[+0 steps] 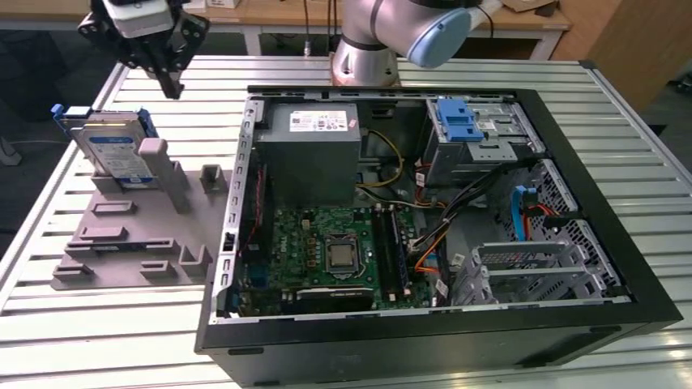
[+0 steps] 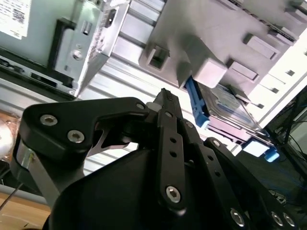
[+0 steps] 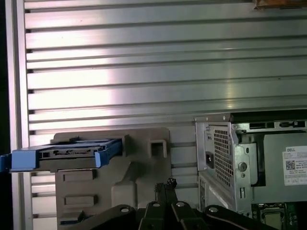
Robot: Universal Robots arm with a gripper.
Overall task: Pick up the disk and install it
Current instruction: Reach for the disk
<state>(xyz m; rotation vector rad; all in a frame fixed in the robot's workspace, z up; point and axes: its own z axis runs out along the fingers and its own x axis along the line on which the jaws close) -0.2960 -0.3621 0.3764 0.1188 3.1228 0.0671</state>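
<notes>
The arm's grey base column (image 1: 365,61) stands upright, with a blue-capped joint (image 1: 438,36) beside its top. The black gripper (image 1: 171,89) hangs at the exterior view's upper left, pointing straight down. In both wrist views its fingers (image 2: 168,139) are drawn together, tips touching.

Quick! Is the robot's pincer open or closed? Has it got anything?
Pincer: closed, holding nothing. It hangs in the air near the disk, which stands in the grey rack.
</notes>
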